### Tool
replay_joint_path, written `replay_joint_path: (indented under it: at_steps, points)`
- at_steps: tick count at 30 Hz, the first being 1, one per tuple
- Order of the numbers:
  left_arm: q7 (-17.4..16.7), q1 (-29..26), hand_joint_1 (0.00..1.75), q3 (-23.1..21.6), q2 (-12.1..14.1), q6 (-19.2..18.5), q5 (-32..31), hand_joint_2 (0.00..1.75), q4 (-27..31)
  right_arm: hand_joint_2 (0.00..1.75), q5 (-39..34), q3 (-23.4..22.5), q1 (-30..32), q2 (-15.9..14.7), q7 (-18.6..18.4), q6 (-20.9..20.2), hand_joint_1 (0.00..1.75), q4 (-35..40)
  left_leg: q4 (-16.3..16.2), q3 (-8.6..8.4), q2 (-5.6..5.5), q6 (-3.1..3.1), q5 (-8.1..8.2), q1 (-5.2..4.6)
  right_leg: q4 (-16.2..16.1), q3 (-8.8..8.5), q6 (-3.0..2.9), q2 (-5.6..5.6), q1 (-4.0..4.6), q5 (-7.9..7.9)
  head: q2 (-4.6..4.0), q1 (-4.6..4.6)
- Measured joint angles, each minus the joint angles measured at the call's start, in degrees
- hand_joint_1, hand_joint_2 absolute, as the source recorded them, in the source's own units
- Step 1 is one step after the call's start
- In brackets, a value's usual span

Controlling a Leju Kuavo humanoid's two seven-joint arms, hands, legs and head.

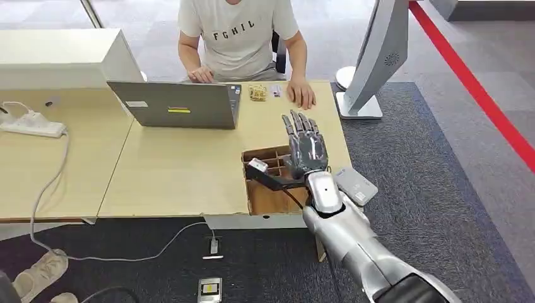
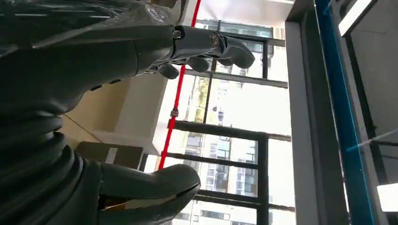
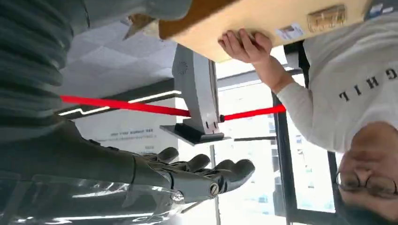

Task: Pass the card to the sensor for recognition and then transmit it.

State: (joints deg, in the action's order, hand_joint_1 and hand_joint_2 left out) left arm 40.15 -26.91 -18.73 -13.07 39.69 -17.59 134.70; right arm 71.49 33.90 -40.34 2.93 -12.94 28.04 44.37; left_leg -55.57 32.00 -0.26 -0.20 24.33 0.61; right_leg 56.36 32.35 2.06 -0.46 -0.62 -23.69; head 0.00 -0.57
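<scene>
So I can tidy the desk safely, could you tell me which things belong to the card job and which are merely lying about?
Job: right hand, open over the divided cardboard box; flat grey device beside it, probably the sensor.
Lying about: laptop, power strip, small items by the person's hand, white stand.

Matt wood table (image 1: 176,164), brown cardboard box (image 1: 268,196), dark plastic robot hand (image 1: 305,146), silver metal arm (image 1: 350,240).

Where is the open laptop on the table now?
In the head view, the laptop stands at the table's far edge, left of centre, directly before the seated person. The white power strip lies to its left, and the divided cardboard box nearer, to its right.
</scene>
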Motion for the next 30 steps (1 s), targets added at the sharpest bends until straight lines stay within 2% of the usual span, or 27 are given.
replay_joint_path:
  at_steps: [5, 8, 10, 14, 16, 23, 27, 30]
  points:
    - [0.00, -0.07, 0.00, 0.00, -0.39, -0.02, -0.02, 1.75, -0.20, 1.75, -0.80, -0.22, -0.43, 0.00, 0.35, 0.56, 0.00, 0.61, 0.00, 0.01, 0.00, 0.00, 0.00, 0.00, 0.00, 0.00, 0.00, 0.00, 0.00, 0.00, 0.00, -0.02]
    - [0.00, -0.12, 0.00, 0.00, -0.70, -0.02, -0.15, 1.75, -0.52, 1.75, -2.95, -0.63, -0.54, 0.00, 2.23, 1.86, 0.00, 2.14, 0.00, 0.01, 0.00, 0.00, 0.00, 0.00, 0.00, 0.00, 0.00, 0.00, 0.00, 0.00, 0.00, 0.00]
    - [0.00, -0.09, 0.00, 0.00, -0.72, 0.00, -0.15, 1.75, -0.57, 1.75, -2.79, -0.63, -1.00, 0.00, 2.40, 0.96, 0.00, 3.06, 0.00, -0.01, 0.00, 0.00, 0.00, 0.00, 0.00, 0.01, 0.00, 0.00, 0.00, 0.00, 0.00, 0.00]
    - [0.00, -0.03, 0.00, 0.00, -0.50, -0.02, 0.96, 1.75, -0.59, 1.75, -1.55, -0.63, -1.29, -0.74, -0.38, -3.42, 0.00, 4.72, -0.01, -0.03, -0.01, 0.00, 0.00, 0.00, -0.02, 0.03, 0.00, 0.00, 0.00, 0.00, 0.00, 0.00]
    - [0.00, -0.02, 0.00, 0.13, -0.15, 0.00, 2.12, 1.75, -0.57, 1.75, -2.03, -0.74, -0.98, -1.73, -0.90, -4.24, 0.00, 5.07, -0.01, -0.02, 0.00, 0.00, 0.00, 0.00, -0.02, 0.01, 0.00, 0.00, 0.00, 0.00, 0.00, 0.00]
    - [0.00, 0.01, 0.00, 0.48, 0.53, -0.02, 2.34, 1.75, -0.55, 1.75, -6.95, -1.73, 1.16, -3.96, 1.55, -2.89, 0.00, 6.95, -0.01, -0.02, 0.01, 0.01, 0.01, -0.01, -0.02, 0.02, 0.00, 0.02, -0.01, 0.01, 0.00, -0.02]
    - [0.00, 0.09, 0.00, 0.57, 0.77, 0.00, 2.07, 1.75, -0.55, 1.75, -16.16, -3.04, 3.10, -4.98, 5.05, -3.19, 0.00, 10.24, -0.01, -0.03, 0.01, 0.00, 0.01, -0.01, -0.02, 0.03, 0.00, 0.02, 0.00, 0.00, 0.00, 0.02]
    - [0.00, 0.20, 0.00, 0.70, 1.12, 0.00, 4.35, 1.75, -0.44, 1.75, -19.63, -4.13, 5.96, -7.02, 3.54, -5.18, 0.00, 14.69, -0.02, -0.03, -0.03, 0.01, 0.01, -0.01, -0.05, 0.02, 0.01, 0.01, 0.00, 0.00, 0.00, -0.02]
